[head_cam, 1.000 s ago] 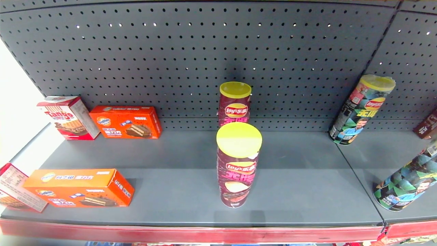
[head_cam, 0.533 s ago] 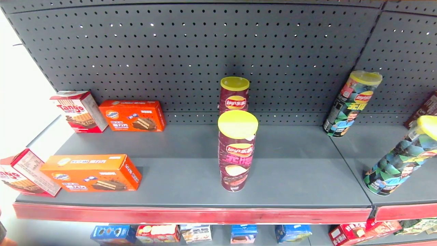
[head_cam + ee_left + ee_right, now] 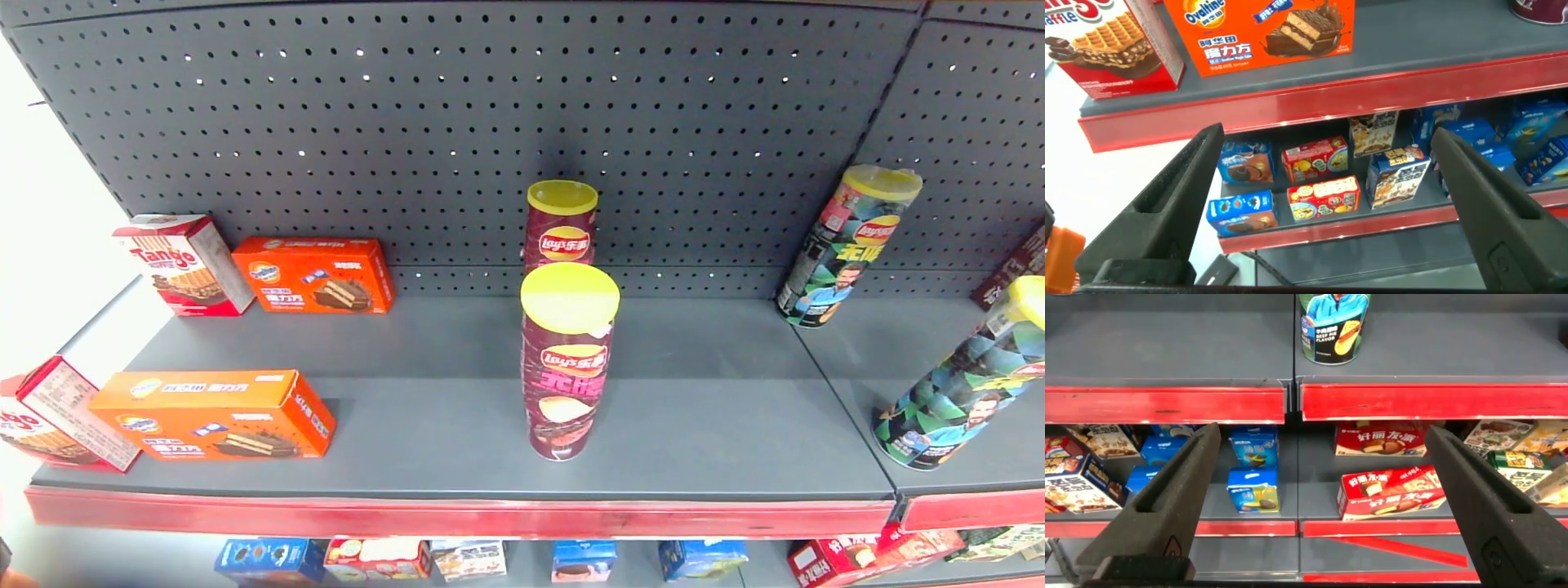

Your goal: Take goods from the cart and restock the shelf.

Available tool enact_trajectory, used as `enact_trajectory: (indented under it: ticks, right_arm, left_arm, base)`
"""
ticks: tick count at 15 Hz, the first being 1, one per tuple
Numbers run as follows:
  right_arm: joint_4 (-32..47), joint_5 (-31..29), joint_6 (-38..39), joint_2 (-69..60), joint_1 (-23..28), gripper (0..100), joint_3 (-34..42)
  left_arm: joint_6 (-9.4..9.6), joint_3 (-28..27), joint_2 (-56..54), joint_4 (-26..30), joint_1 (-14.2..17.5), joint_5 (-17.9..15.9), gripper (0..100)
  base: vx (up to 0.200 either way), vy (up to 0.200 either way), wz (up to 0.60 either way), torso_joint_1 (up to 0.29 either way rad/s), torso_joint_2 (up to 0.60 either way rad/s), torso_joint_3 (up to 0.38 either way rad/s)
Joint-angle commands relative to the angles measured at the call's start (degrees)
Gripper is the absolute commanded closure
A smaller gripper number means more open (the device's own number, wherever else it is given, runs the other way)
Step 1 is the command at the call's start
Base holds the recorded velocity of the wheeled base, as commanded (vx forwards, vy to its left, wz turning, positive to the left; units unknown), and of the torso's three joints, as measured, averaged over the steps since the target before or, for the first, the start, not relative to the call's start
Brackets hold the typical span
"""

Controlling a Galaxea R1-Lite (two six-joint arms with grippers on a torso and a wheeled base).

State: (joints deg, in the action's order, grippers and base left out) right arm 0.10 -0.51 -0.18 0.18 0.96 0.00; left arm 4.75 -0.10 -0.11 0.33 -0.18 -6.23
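Note:
The grey shelf (image 3: 718, 408) holds two maroon chip cans with yellow lids, one at the front (image 3: 567, 367) and one behind it (image 3: 561, 229) against the pegboard. My left gripper (image 3: 1327, 139) is open and holds nothing; it hangs before the shelf's red front edge (image 3: 1315, 102), below an orange wafer box (image 3: 1261, 33). My right gripper (image 3: 1323, 434) is open too, with nothing in it. It faces the red edge (image 3: 1167, 404) under a green-patterned can (image 3: 1335, 327).
Two orange boxes (image 3: 214, 414) (image 3: 314, 274) and two red wafer boxes (image 3: 184, 263) (image 3: 57, 416) stand at the shelf's left. Two green-patterned cans (image 3: 849, 245) (image 3: 955, 392) stand at the right. A lower shelf holds several small boxes (image 3: 1319, 175) (image 3: 1388, 441).
The whole head picture has shifted, so the camera moved: the shelf looks farther off and the lower shelf now shows. The goods keep their places.

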Motion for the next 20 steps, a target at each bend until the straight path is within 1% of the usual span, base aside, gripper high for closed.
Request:
enact_trajectory:
  ticks: [1, 20]
  right_arm:
    - [-0.01, -0.02, 0.01, 0.08, 0.0, 0, 0.0]
    - [-0.01, -0.1, 0.27, 0.08, 0.0, 0, 0.0]
  left_arm:
    - [-0.01, 0.01, 0.11, 0.02, 0.01, -0.01, 0]
    - [-0.01, 0.1, 0.11, -0.07, 0.01, 0.08, 0]
  base:
    - [0.0, 0.0, 0.0, 0.0, 0.0, 0.0]
    - [0.0, 0.0, 0.0, 0.0, 0.0, 0.0]
